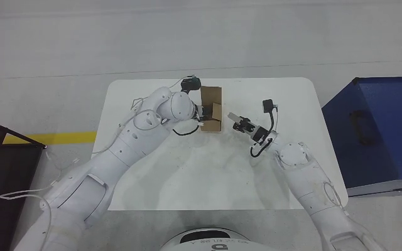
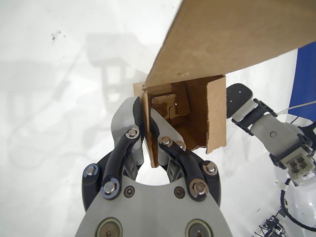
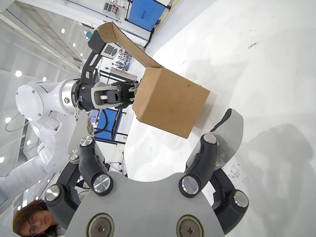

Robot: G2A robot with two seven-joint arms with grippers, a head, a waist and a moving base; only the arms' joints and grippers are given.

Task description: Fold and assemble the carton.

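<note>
Your left gripper point(image 2: 147, 122) is clamped on one side wall point(image 2: 151, 154) of the carton point(image 1: 211, 108), with one finger inside the box and one outside. The carton is near the table's point(image 1: 282, 176) far edge, a little left of its middle. Whether its base lies flat on the table cannot be told here. Its long lid flap point(image 3: 128, 48) stands open above the box, and a loose end panel point(image 2: 217, 114) faces your other arm. Your right gripper point(image 1: 235, 119) has its fingers spread and holds nothing. It is just beside that end panel, but contact cannot be confirmed.

Expect the carton to be light and empty. The cardboard will likely be stiff across each panel and hinge freely at the creases. Its matte surface should give the pads good friction, but a thin wall can dent or buckle under a hard pinch. With so little weight, the box will probably slide on the smooth table if you push it unbraced, so keep the left hold as your anchor.

Grip walls close to a corner crease, where they are strongest. Take a flap near its free edge, so that it turns about its fold and doesn't bow.
</note>
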